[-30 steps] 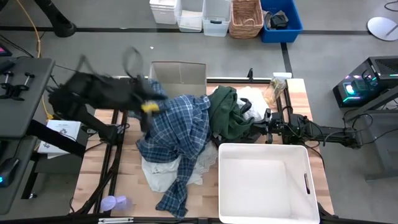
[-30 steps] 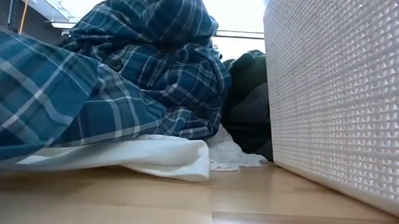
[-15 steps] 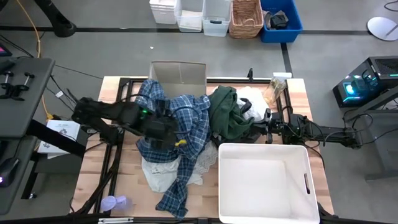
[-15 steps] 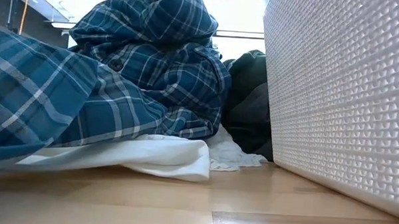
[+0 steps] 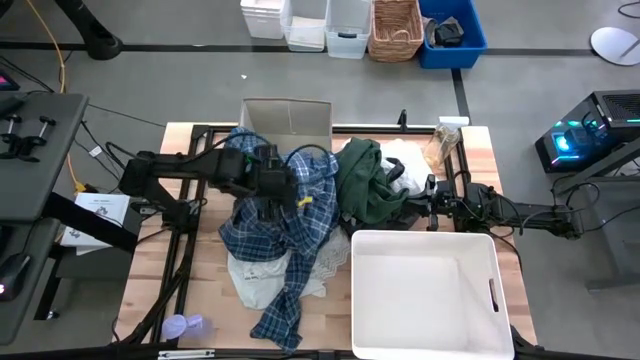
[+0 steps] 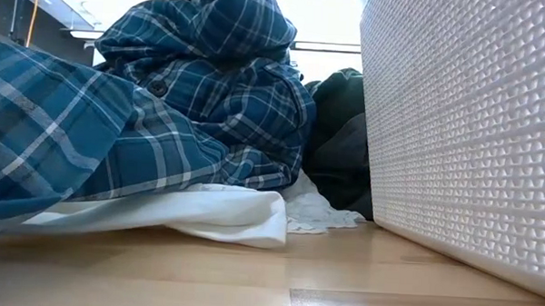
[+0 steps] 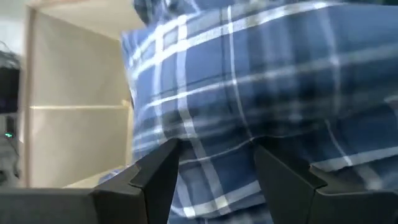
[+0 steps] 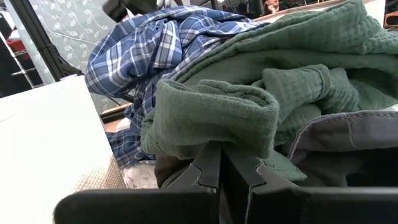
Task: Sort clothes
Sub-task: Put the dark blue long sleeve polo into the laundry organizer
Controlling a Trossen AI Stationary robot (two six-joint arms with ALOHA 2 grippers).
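Observation:
The blue-and-white plaid shirt (image 5: 285, 235) lies heaped in the middle of the table over white cloth (image 5: 255, 275) and white lacy pieces (image 5: 320, 265). The dark green garment (image 5: 365, 185) is piled to its right, on a black-grey garment (image 8: 348, 137). My left gripper (image 5: 278, 200) is open over the top of the shirt heap. In the left wrist view (image 7: 217, 177) its fingers stand on either side of a plaid fold (image 7: 261, 81). My right gripper (image 5: 412, 207) is shut and low at the green garment's right side. My left gripper comes at the top of the plaid shirt from the table's left, with the cloth (image 7: 217, 143) filling the gap between its open fingers; I cannot tell whether the fingers touch it. My right gripper's shut fingertips (image 8: 211, 163) lie under a rolled fold of the green garment (image 8: 211, 112); I cannot tell whether they pinch any cloth.
A large white bin (image 5: 425, 290) fills the near right of the table; its wall (image 6: 464, 132) shows in the low view. A cardboard box (image 5: 288, 120) stands at the far edge behind the shirt. A small lavender object (image 5: 185, 325) lies at the near left.
My left arm has come down and moved slightly toward the right. It passed over the left side of the plaid heap and now stands over its top, a little nearer the front.

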